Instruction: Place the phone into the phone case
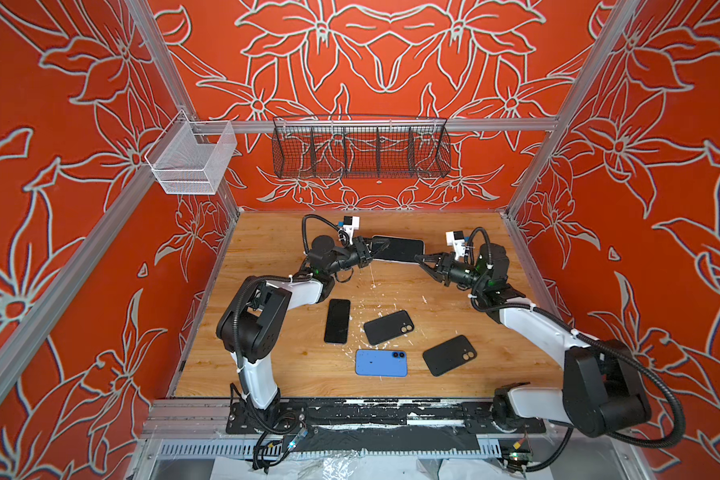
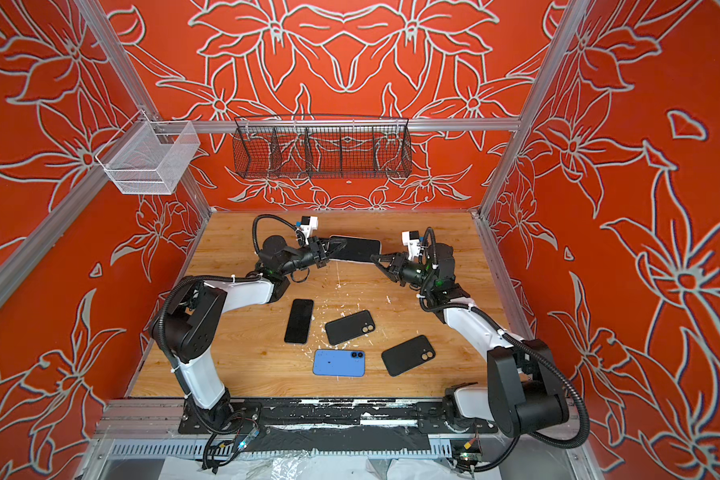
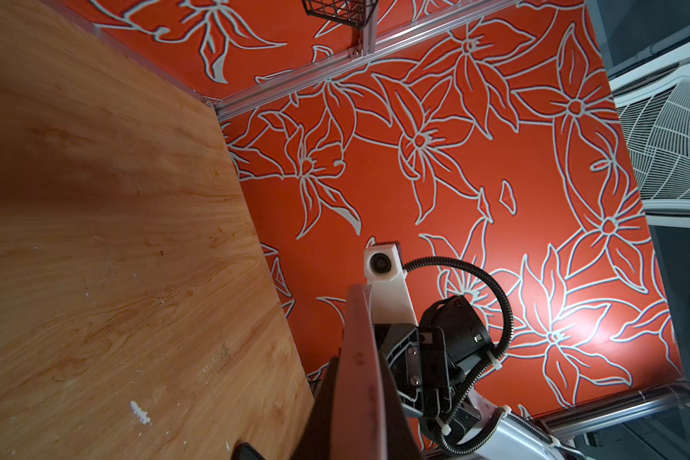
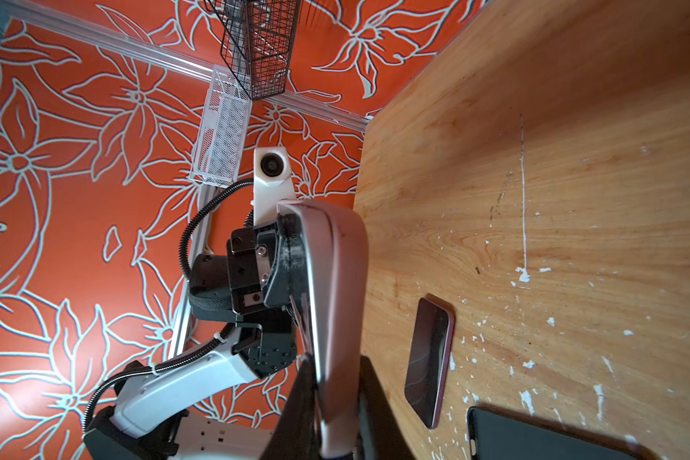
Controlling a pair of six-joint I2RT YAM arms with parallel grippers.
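Now the left gripper (image 1: 370,249) clamps the phone (image 1: 400,248), its long axis pointing at the right gripper (image 1: 420,259). Whether those jaws grip is unclear.

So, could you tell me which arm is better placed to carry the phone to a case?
Probably left: the left gripper is shut on the raised phone, while the right gripper sits at its other end, grip unclear.
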